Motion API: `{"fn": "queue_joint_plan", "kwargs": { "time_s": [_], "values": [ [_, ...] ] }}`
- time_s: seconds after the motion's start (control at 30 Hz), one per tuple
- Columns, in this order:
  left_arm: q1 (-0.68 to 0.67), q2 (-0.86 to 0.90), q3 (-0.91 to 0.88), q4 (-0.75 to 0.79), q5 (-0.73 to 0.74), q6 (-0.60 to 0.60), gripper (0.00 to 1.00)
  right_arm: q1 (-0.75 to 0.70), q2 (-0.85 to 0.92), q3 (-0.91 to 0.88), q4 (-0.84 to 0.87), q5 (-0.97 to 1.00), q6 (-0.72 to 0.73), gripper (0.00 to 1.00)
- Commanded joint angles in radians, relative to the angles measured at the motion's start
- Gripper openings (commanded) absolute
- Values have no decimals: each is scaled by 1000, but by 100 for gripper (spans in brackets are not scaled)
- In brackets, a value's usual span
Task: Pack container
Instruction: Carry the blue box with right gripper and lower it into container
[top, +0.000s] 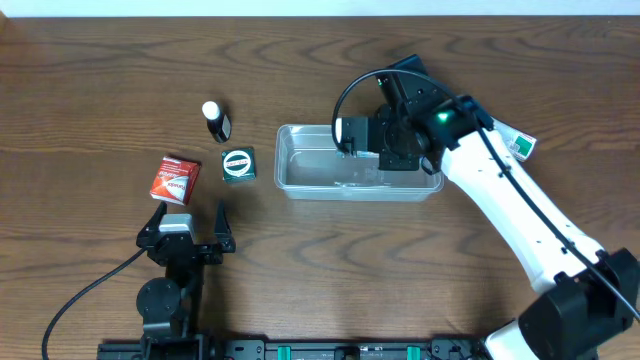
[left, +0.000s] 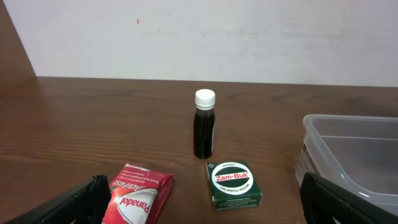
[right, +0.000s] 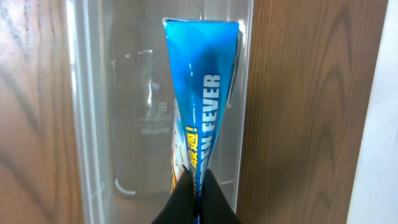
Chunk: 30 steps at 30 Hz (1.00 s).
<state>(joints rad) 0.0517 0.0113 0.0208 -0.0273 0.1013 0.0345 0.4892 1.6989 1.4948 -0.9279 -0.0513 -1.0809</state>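
The clear plastic container (top: 300, 175) lies in the middle of the table; it also shows in the left wrist view (left: 348, 155) and in the right wrist view (right: 137, 124). My right gripper (right: 198, 186) is shut on a blue packet (right: 202, 93) and holds it over the container's middle. My left gripper (top: 190, 215) is open and empty near the front left. A red Panadol box (top: 175, 180) (left: 138, 196), a green Zam-Buk box (top: 238, 164) (left: 234, 185) and a dark bottle with a white cap (top: 214, 120) (left: 204, 124) stand left of the container.
A green and white packet (top: 522, 146) lies at the far right, partly hidden behind my right arm. The right arm reaches in from the front right corner. A white wall (left: 199, 37) stands behind the table.
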Motion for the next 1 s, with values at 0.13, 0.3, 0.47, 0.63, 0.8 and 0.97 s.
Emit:
{"fn": "queue_joint_plan", "kwargs": {
  "time_s": [0.13, 0.3, 0.47, 0.63, 0.8, 0.97],
  "values": [
    [5, 0, -17, -35, 15, 14, 98, 0, 54, -16, 18, 3, -58, 1],
    [5, 0, -17, -35, 15, 14, 98, -2, 83, -17, 39, 3, -62, 1],
    [5, 0, -17, -35, 15, 14, 98, -12, 118, -18, 52, 3, -62, 1],
    [5, 0, -17, -35, 15, 14, 98, -30, 145, -18, 53, 1, -62, 1],
    [5, 0, -17, -35, 15, 14, 98, -41, 152, -18, 54, -3, -62, 1],
    [5, 0, -17, -35, 15, 14, 98, -58, 153, -18, 54, -9, -62, 1]
  ]
}}
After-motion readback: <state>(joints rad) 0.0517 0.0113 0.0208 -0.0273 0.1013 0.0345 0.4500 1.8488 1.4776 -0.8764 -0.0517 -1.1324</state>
